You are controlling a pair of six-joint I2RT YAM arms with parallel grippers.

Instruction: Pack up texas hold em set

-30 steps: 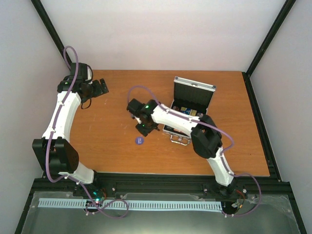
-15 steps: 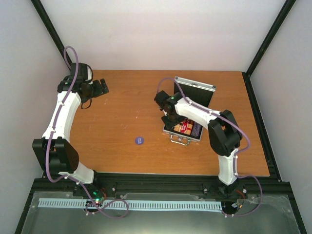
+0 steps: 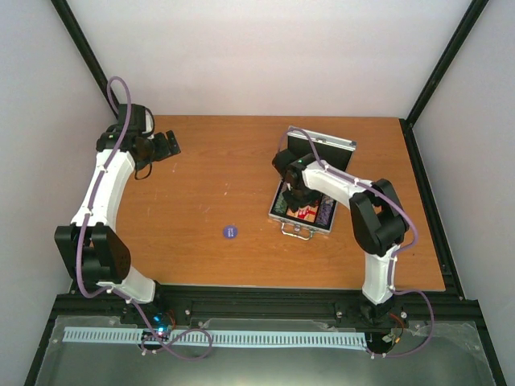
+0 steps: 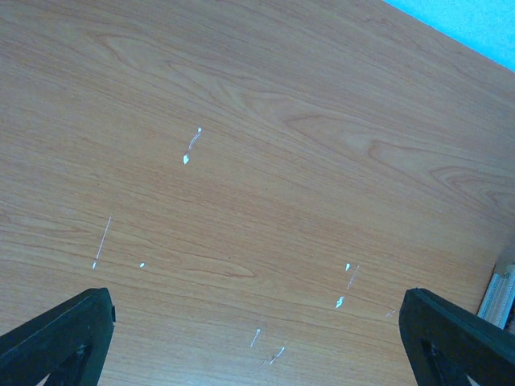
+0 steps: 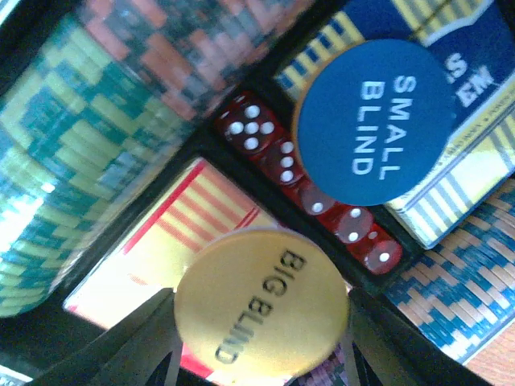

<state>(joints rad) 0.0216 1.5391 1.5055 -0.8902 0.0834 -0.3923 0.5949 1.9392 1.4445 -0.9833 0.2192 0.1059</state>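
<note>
The silver case (image 3: 282, 217) lies open at the table's right, its lid (image 3: 322, 153) upright. My right gripper (image 3: 296, 191) hovers over it, half open, with a yellow "BIG BLIND" disc (image 5: 261, 305) between its fingers (image 5: 137, 342). Below the disc in the right wrist view are a red-yellow card box (image 5: 177, 233), a row of red dice (image 5: 310, 189), a blue "SMALL BLIND" disc (image 5: 374, 121) and green-yellow chip stacks (image 5: 72, 161). Another small blue disc (image 3: 229, 232) lies on the table left of the case. My left gripper (image 3: 165, 145) is open and empty at the far left.
The left wrist view shows only scratched wooden tabletop (image 4: 257, 161) between the left gripper's fingers (image 4: 60, 334). A black frame rail (image 3: 426, 209) runs along the table's right edge. The case handle (image 3: 298, 232) points toward the near edge.
My right gripper has moved from the table's middle, near the blue disc, rightward to above the open case. The left arm has not moved.
</note>
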